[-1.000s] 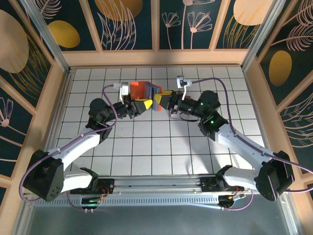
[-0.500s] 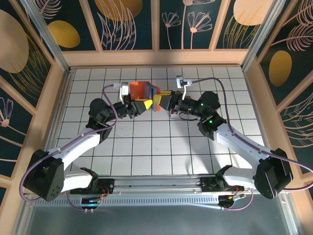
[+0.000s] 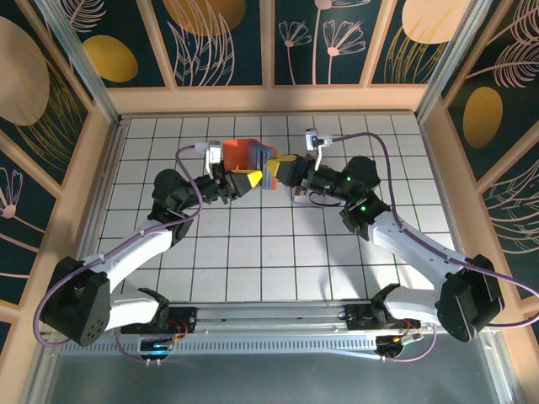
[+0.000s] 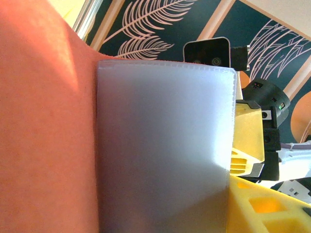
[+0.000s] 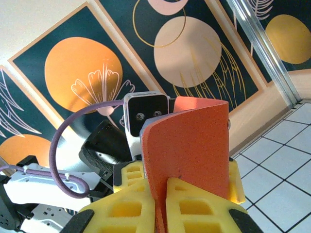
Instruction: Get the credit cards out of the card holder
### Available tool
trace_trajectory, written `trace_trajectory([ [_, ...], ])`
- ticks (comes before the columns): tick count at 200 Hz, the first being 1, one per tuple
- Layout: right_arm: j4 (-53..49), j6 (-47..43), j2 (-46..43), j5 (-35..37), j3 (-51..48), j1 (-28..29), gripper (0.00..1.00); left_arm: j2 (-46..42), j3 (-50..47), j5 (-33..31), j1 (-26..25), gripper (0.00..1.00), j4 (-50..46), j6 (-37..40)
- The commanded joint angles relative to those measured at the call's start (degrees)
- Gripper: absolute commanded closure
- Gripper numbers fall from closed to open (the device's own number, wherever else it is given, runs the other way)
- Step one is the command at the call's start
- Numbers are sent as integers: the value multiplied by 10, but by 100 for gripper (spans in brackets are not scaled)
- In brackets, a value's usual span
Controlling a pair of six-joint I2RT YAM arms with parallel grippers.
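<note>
the card holder (image 3: 249,156) hangs clear of the tiled table (image 3: 253,252), caught between both tools. the left gripper (image 3: 246,179), on the holder's left, clamps its orange body. the right gripper (image 3: 273,172), on the holder's right, is pinched tight on the opened orange flap. the blue-grey pocket (image 4: 165,145) stands upright along the holder's right edge, so the right arm seems better placed to pull. i cannot make out any cards.
</note>
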Motion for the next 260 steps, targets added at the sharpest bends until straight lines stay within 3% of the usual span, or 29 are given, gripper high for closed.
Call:
trace_trajectory([
  [1,41,0,-9,-16,-7,3,100,-2,-2,-10,3,53,-3,-4],
  [30,48,3,-18,-17,-10,3,100,-1,1,-8,3,22,-14,0],
  [66,-36,-31,-41,29,1,3,100,-10,12,-6,3,1,-56,29],
  [123,-167,-65,-65,102,30,4,100,-16,27,-27,3,1,-124,76],
  [260,-311,-111,-80,179,81,17,100,19,41,0,3,1,-101,65],
])
